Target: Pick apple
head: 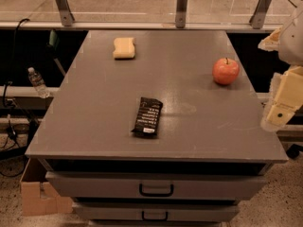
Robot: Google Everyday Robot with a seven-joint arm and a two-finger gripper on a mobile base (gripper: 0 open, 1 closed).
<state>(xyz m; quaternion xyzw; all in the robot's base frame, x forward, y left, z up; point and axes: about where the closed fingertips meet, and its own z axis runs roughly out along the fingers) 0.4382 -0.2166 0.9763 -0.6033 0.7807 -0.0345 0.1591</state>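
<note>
The apple [226, 71] is round, red-orange and glossy with a short dark stem. It stands upright on the grey table top [189, 126], near the right edge and toward the back. My gripper [282, 103] shows as pale cream parts at the right edge of the camera view, beyond the table's right side. It is to the right of the apple and a little nearer the front, apart from it. Nothing is seen in the gripper.
A pale yellow sponge [124, 48] lies at the back left of the table. A black snack packet [147, 117] lies near the front middle. Drawers with dark handles [156, 190] are below. A water bottle [37, 82] and a cardboard box [38, 193] are at the left.
</note>
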